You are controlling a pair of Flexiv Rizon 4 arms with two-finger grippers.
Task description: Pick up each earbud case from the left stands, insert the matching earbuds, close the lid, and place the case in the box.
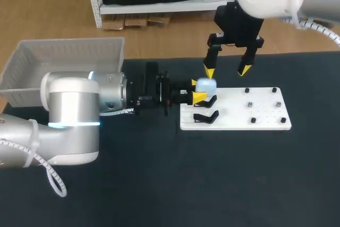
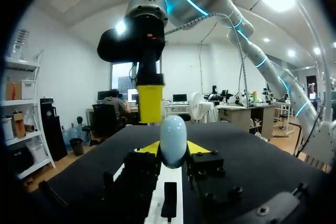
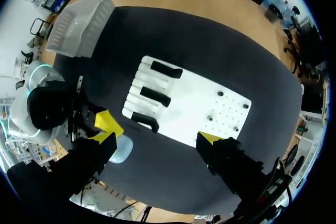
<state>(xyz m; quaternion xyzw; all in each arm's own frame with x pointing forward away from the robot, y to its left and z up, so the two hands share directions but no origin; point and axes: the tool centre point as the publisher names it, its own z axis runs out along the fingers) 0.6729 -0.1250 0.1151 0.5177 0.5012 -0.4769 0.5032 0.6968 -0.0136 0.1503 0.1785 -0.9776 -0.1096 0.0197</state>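
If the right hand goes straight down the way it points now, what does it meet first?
Probably the earbud case in the left hand, under one finger; otherwise the white board by its black stands. Depth unclear.

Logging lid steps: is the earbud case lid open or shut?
Shut: the earbud case shows one smooth closed shell in the left pincer.
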